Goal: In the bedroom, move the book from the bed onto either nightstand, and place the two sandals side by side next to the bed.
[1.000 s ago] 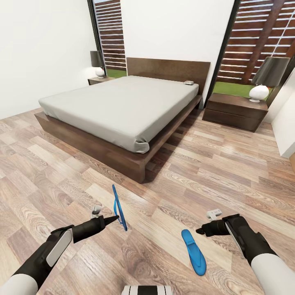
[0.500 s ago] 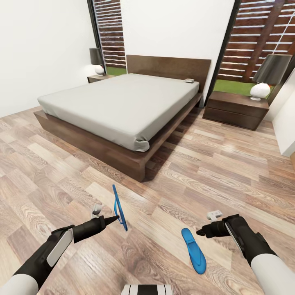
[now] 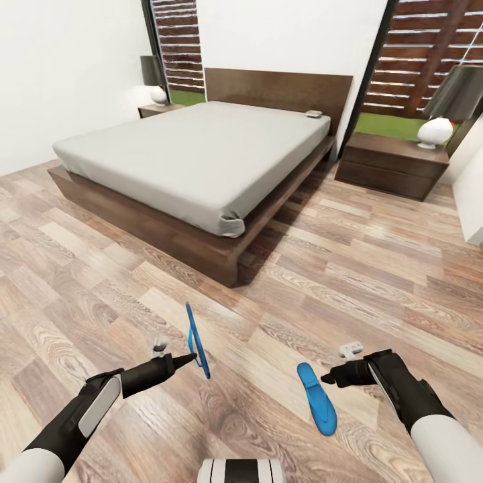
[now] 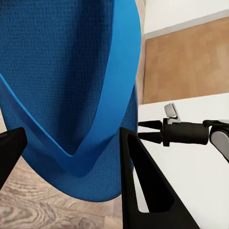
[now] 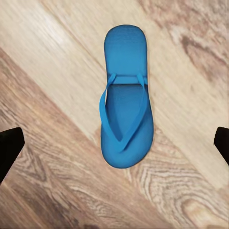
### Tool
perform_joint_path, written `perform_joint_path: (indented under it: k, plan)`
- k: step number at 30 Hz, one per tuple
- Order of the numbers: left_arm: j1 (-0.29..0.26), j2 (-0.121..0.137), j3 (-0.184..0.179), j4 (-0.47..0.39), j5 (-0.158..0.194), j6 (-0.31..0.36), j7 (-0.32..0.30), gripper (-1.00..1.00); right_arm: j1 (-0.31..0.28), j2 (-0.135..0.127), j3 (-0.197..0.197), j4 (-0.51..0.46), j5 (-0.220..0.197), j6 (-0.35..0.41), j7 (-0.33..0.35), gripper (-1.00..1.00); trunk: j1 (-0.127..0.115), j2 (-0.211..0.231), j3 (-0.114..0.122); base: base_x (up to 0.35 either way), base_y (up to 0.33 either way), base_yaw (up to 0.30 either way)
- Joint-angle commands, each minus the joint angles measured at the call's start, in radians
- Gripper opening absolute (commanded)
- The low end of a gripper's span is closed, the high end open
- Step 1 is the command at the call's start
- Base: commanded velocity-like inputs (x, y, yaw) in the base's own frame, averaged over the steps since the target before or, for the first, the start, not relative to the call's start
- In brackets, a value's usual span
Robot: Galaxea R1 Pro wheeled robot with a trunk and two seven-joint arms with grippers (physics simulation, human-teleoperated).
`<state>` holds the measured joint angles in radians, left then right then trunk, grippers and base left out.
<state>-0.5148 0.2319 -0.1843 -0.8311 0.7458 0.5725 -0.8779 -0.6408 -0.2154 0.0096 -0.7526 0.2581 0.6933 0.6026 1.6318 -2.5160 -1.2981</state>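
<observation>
1. Head view, nearest: the left gripper at 7 o'clock grips one blue sandal on edge above the wood-plank floor; the left wrist view shows its fingers around the strap.
2. At 5 o'clock the right gripper hovers with jaws spread wide, holding nothing, just beside the second sandal, which lies flat on the floor.
3. Farther, toward 12 o'clock, stands the bed, with the book near its headboard.
4. One nightstand sits at 2 o'clock, the other nightstand at 11 o'clock.
</observation>
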Motion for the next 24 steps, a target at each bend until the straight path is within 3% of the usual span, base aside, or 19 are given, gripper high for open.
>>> perform_joint_path:
  k: [1,6,12,16,24]
  plan:
    - [-0.001,0.001,-0.003,0.000,0.011,0.008,0.003,-1.00,0.000,-0.001,0.001,-0.001,0.010,0.004,0.008,1.00,0.000,-0.001,-0.005,0.000,0.000,0.000]
    - [-0.001,0.001,-0.004,-0.001,0.012,0.010,0.001,-1.00,0.000,-0.001,0.000,0.011,0.008,0.036,0.009,1.00,0.002,-0.002,-0.024,0.000,0.000,0.000]
    - [-0.001,0.001,-0.004,-0.002,0.012,0.010,0.000,-1.00,0.000,0.007,0.002,0.017,0.007,0.188,0.007,1.00,0.005,-0.003,-0.047,0.000,0.000,0.000]
    - [-0.001,0.001,-0.004,-0.002,0.012,0.010,0.000,-1.00,0.000,0.039,0.001,0.016,0.008,0.203,0.008,1.00,0.007,-0.004,-0.063,0.000,0.000,0.000]
    - [-0.001,0.001,-0.004,-0.002,0.012,0.010,0.001,-1.00,0.000,0.044,0.002,0.011,0.009,0.196,0.008,1.00,0.011,-0.006,-0.094,0.000,0.000,0.000]
